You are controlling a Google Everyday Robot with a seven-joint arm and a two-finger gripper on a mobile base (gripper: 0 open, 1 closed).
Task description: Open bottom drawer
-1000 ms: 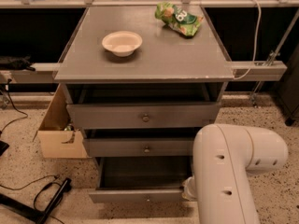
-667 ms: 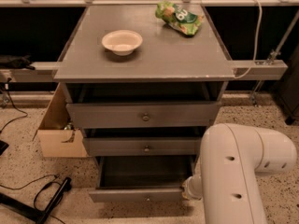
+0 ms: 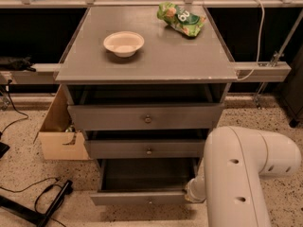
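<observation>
The grey cabinet [image 3: 147, 65] has three drawers. The bottom drawer [image 3: 142, 198] stands pulled out toward me, showing its dark inside [image 3: 147, 174]. Its small round knob [image 3: 149, 201] sits at the centre of the narrow front. My gripper [image 3: 191, 193] is at the right end of that front, low by the floor, mostly hidden behind my big white arm [image 3: 246, 174]. The middle drawer [image 3: 149, 149] and the top drawer [image 3: 147, 118] also stand slightly out.
A white bowl [image 3: 123, 43] and a green snack bag [image 3: 181, 18] lie on the cabinet top. An open cardboard box [image 3: 59, 131] stands left of the cabinet. Black cables and a stand [image 3: 42, 207] lie on the speckled floor at the lower left.
My arm has shifted a little to the right. The bottom drawer stays pulled out about the same amount.
</observation>
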